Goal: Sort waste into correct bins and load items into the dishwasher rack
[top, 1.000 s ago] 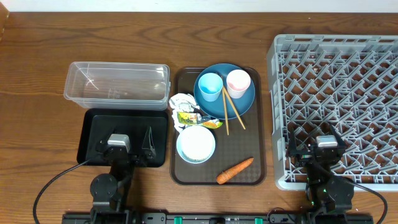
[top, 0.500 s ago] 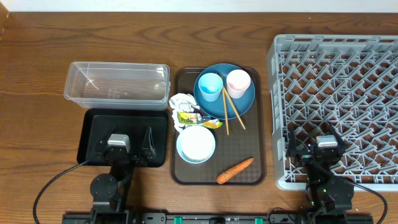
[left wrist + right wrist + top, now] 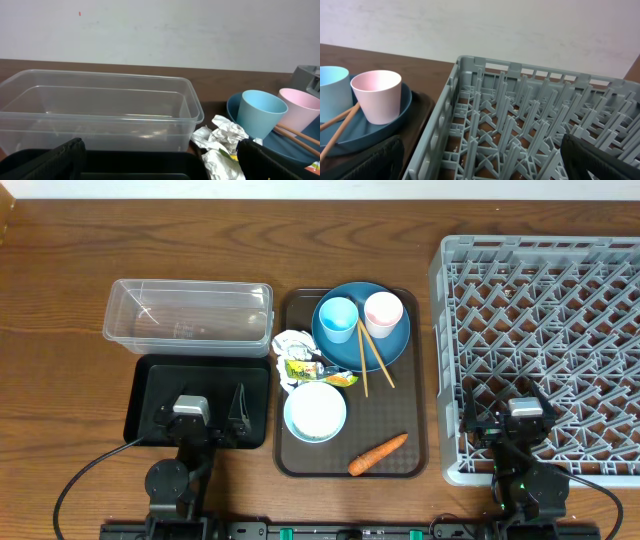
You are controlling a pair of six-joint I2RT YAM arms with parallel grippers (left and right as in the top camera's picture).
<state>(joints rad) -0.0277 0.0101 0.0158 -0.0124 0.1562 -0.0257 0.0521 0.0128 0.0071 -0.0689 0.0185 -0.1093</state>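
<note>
On the brown serving tray (image 3: 395, 465) a blue plate (image 3: 390, 345) holds a light blue cup (image 3: 338, 318), a pale pink cup (image 3: 383, 311) and two wooden chopsticks (image 3: 370, 358). A white bowl (image 3: 315, 411), crumpled white paper (image 3: 291, 343), a yellow-green wrapper (image 3: 302, 368) and an orange carrot (image 3: 377, 454) lie on the tray too. The clear tub (image 3: 188, 317) and black tray (image 3: 150, 385) stand at the left, the grey rack (image 3: 560, 320) at the right. My left gripper (image 3: 198, 412) is open over the black tray. My right gripper (image 3: 510, 415) is open over the rack's near left corner.
The wooden table (image 3: 60, 330) runs around everything, with a pale wall behind it in the wrist views. The rack's grid lies just under my right fingers. The clear tub (image 3: 100, 110) stands right in front of my left fingers.
</note>
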